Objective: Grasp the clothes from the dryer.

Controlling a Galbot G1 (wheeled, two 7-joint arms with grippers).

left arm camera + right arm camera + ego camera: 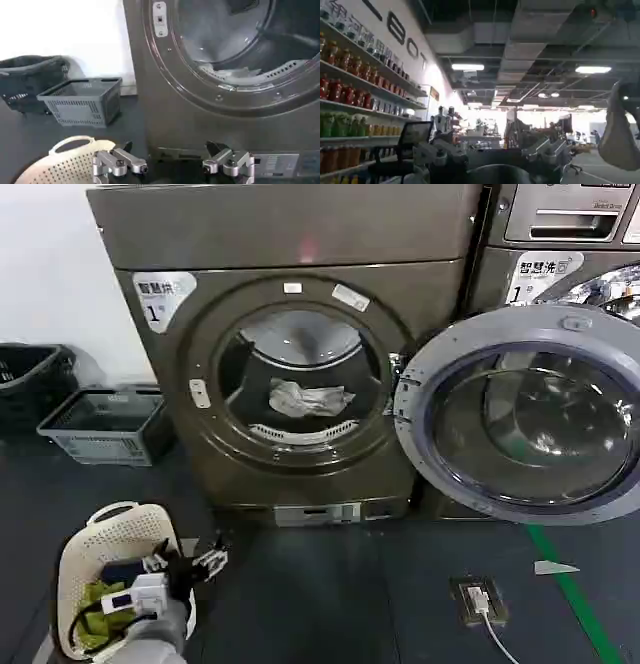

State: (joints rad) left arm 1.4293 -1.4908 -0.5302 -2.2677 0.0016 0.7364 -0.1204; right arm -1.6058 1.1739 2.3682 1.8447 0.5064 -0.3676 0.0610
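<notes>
Left pincer [205, 562] sits low at the robot's left, above the dark floor [350, 594], in front of the dryer's lower left corner and well short of the drum mouth. In the left wrist view the left pincer [172, 167] is released: its two metal fingers [117, 162] stand wide apart with nothing between them, pointed at the base of the machine.

Just beside the left arm, on the floor, stands a white perforated basket [85, 549] with a yellow-green cloth [95, 604] inside.

Right pincer [495, 155] is aimed away from the machines, toward a room with shelves of bottles [350, 75] and ceiling lights; its fingers appear spread, with nothing held.

The dryer [290, 244], bronze-grey with a white "1" sticker [160, 296] at upper left, stands ahead. Its grey-rimmed glass door [525, 414] is swung fully open to the right. The clothes [308, 399], a small wrinkled pale bundle, lie inside the drum, on its floor near the front lip, slightly right of centre. From the left wrist view a pale edge of the clothes [235, 72] shows just behind the perforated drum rim.

Left of the dryer, by the white wall, a grey crate [105, 424] rests on the floor, with a black basket [30, 379] beside it. A silver machine [560, 234] stands to the dryer's right, behind the open door.
</notes>
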